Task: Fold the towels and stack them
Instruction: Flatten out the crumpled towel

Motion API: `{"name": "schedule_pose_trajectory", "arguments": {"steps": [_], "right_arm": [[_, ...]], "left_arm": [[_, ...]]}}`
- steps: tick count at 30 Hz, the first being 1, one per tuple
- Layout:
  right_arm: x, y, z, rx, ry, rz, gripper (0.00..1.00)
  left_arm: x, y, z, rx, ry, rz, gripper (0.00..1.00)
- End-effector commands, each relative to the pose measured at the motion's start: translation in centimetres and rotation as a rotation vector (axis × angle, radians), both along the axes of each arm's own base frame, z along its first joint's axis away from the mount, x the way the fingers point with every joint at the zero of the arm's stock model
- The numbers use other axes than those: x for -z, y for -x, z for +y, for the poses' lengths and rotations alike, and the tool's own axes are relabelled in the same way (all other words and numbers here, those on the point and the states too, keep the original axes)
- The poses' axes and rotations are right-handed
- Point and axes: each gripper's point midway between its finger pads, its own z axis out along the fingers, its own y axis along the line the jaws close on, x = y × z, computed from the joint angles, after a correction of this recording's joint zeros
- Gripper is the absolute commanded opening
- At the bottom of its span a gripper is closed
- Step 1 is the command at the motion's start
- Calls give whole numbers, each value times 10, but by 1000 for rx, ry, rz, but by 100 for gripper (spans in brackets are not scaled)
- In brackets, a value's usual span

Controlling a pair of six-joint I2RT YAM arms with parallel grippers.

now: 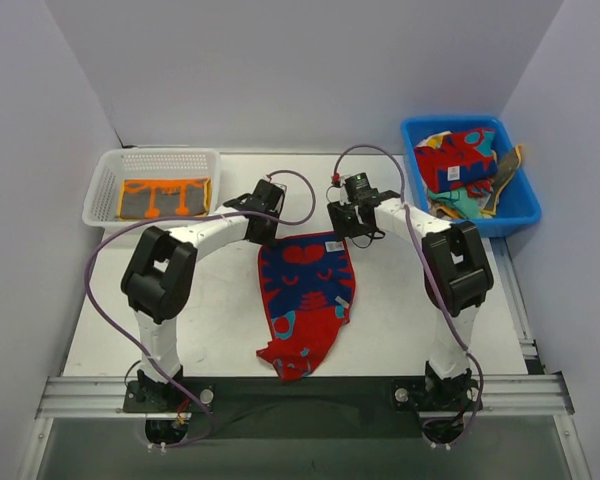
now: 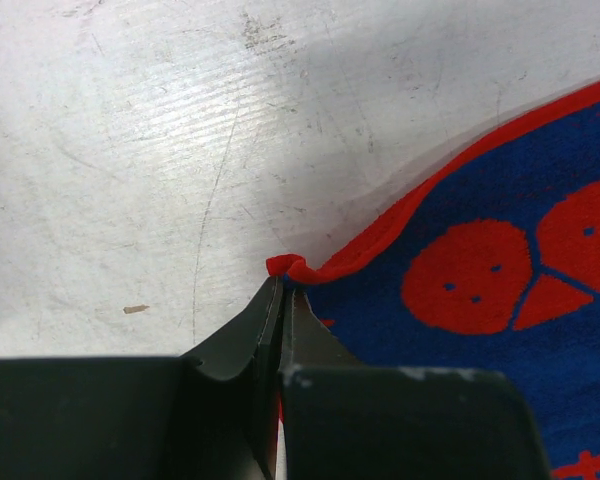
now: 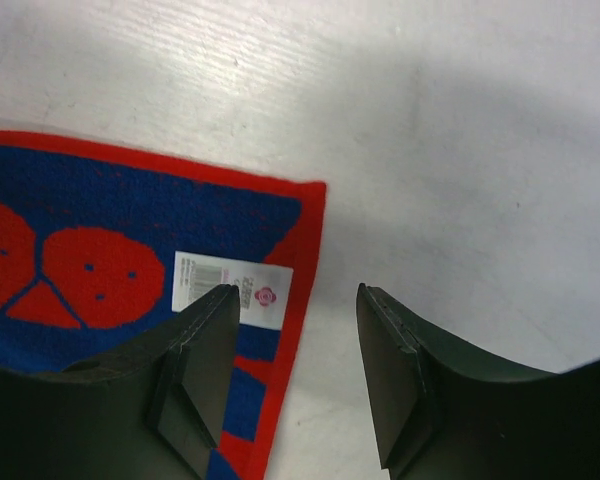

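Bottom centre of the left wrist view: left jaws pinched together on a red corner of the red and blue towel (image 2: 480,300). Bottom of the right wrist view: right jaws apart, holding nothing, either side of the towel's red edge, near a white label (image 3: 232,277). From above, mid-frame: towel spread on the white bench (image 1: 210,310), near end bunched. Upper left: white basket (image 1: 98,190) with an orange towel (image 1: 163,198). Upper right: blue bin (image 1: 520,205) heaped with more towels (image 1: 458,160).

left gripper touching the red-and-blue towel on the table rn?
Touching. The left wrist view shows the left gripper shut on a corner of the red-and-blue towel, with the red hem bunched up at its fingertips.
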Motion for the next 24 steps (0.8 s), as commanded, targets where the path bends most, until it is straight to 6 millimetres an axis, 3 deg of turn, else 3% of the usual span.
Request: {"name": "schedule_pose_trajectory", "arguments": {"steps": [1, 12, 24], "right_arm": [[-15, -19, 16, -74, -27, -52, 50], [10, -40, 27, -112, -21, -20, 47], [48, -17, 14, -84, 49, 123, 43]], "left_arm": [[-11, -17, -2, -7, 8, -46, 0], [-8, -17, -4, -1, 11, -45, 0], [-4, -19, 2, -14, 11, -36, 0]]}}
